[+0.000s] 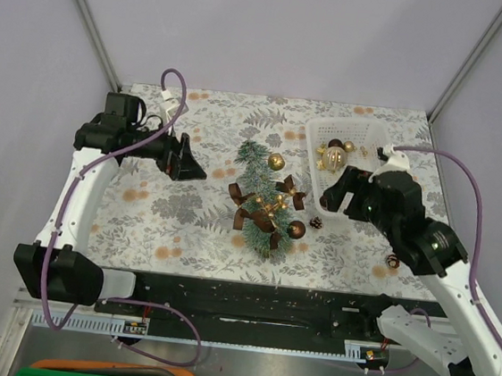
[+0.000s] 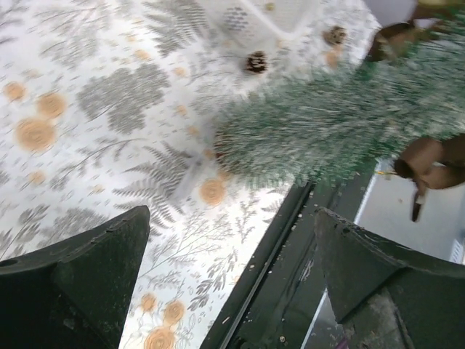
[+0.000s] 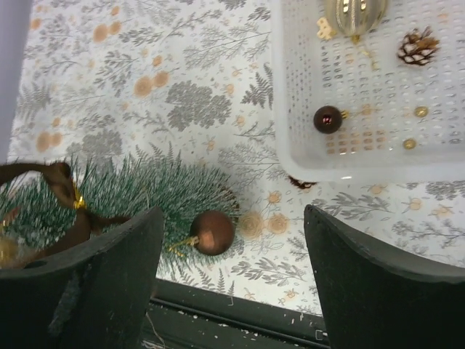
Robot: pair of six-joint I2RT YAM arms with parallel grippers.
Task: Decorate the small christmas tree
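Green small christmas tree (image 1: 255, 166), lying flat, brown bows (image 1: 248, 213)

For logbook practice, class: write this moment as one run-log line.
small christmas tree: lying on table, bows and gold bauble on it | left jaws: open, empty | right jaws: open, empty | white basket: holds spare baubles

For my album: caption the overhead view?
Small christmas tree lies on table between open left pincer and right pincer, beside white basket.

left fingers (image 2: 80, 280), right fingers (image 3: 94, 280) spread
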